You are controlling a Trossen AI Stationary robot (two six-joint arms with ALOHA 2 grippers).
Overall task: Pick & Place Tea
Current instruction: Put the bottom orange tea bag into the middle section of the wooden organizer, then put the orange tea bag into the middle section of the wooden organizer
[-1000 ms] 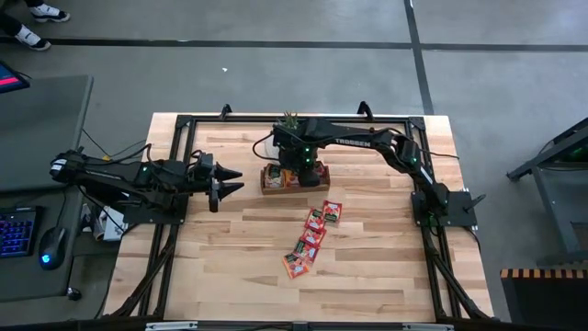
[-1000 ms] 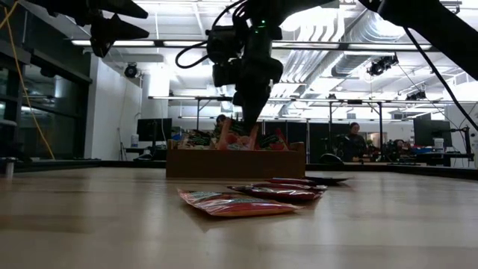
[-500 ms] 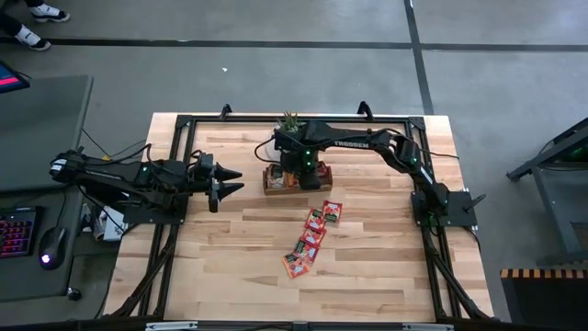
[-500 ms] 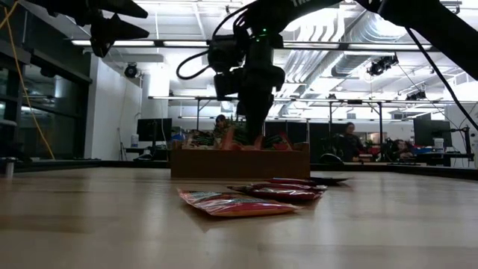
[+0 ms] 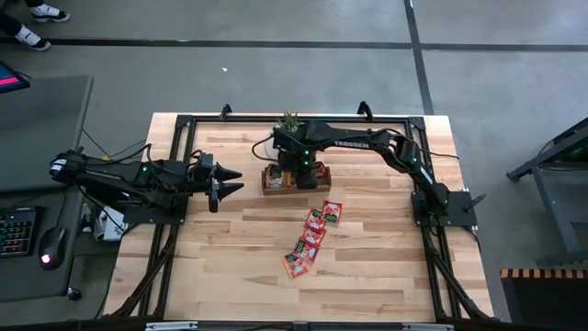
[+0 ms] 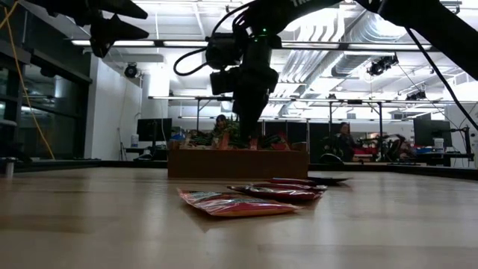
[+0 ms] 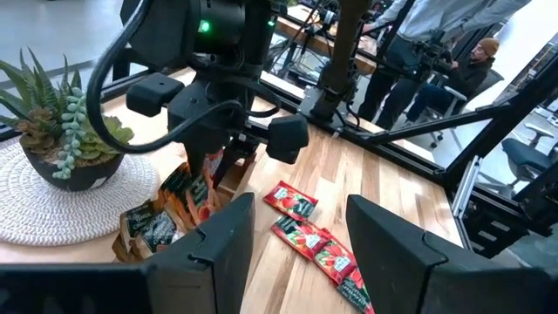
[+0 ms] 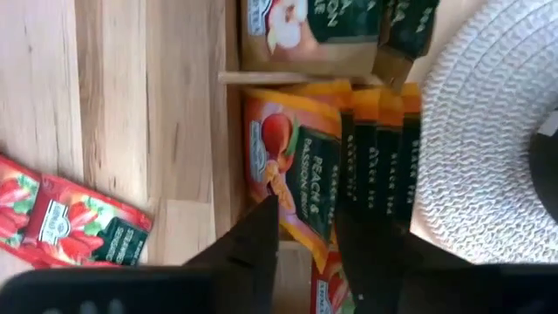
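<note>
The tray [image 5: 294,179] is mostly hidden under the right arm, and its sachets [image 6: 237,140] are too small to be counted.

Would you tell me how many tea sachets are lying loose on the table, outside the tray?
5 sachets that I can count: two side by side nearest the tray, then three trailing away from it across the table. They overlap, so one more may be hidden.

Right tool [image 8: 305,228] parted, left tool [image 5: 225,181] open

Both arms [image 5: 354,142] are matte black with jointed links, green indicator lights, looped black cables and white lettering.
</note>
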